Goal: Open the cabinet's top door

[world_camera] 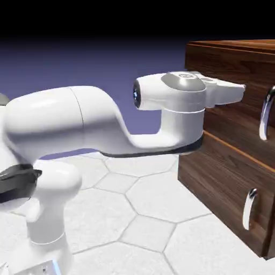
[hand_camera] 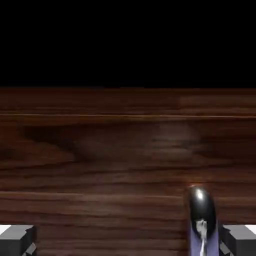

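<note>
The cabinet (world_camera: 225, 161) is a dark brown wood-grain box at the exterior view's right. Its top door (world_camera: 236, 64) carries a curved silver handle (world_camera: 264, 115) near the picture's right edge. My gripper (world_camera: 240, 91) is level with the upper part of that door, up and to the left of the handle, tips close to the wood. In the hand view the top door (hand_camera: 100, 150) fills the lower two-thirds of the frame. The handle's rounded end (hand_camera: 200, 207) shows just inside the right fingertip (hand_camera: 240, 239). My gripper (hand_camera: 128, 242) is open, and its fingers touch nothing.
Below the top door sits a lower panel (world_camera: 220, 177) with a smaller silver handle (world_camera: 248, 209). The white hexagon-tiled floor (world_camera: 139, 215) spreads in front of the cabinet. My arm's white links (world_camera: 80, 121) cross the middle of the exterior view.
</note>
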`<state>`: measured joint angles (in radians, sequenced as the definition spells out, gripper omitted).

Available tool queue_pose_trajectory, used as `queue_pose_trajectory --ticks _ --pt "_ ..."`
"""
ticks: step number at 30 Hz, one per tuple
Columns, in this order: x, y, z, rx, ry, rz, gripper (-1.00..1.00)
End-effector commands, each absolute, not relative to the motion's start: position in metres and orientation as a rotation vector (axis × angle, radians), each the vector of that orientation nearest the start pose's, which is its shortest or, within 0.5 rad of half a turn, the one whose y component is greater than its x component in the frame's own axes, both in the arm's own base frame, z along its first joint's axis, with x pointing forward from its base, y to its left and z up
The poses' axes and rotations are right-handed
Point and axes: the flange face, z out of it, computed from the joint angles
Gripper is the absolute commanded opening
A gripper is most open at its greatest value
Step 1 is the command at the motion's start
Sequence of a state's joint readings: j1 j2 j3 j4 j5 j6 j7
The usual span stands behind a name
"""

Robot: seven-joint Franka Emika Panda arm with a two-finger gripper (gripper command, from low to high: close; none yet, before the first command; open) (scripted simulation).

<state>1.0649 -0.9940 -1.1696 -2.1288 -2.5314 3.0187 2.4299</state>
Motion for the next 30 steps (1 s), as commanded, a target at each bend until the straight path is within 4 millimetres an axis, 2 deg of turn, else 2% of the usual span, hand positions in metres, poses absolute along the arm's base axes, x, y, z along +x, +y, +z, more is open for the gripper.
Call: queue_pose_trajectory --ticks 1,8,10,15,16,17,30 --pt "0.444 -0.164 0.567 -1.765 0.681 -1.734 0.00" --pt "0.477 -0.197 0.510 -1.762 0.692 -1.736 0.00" --pt "0.478 -0.198 0.507 -1.762 0.692 -1.736 0.00" --pt "0.528 -0.197 0.507 -1.762 0.693 -1.736 0.00" --pt "0.528 -0.197 0.507 -1.762 0.693 -1.736 -1.00" --pt "0.528 -0.197 0.507 -1.762 0.693 -1.736 -1.00" --pt "0.437 -0.164 0.507 -1.745 0.883 -1.858 -1.00"
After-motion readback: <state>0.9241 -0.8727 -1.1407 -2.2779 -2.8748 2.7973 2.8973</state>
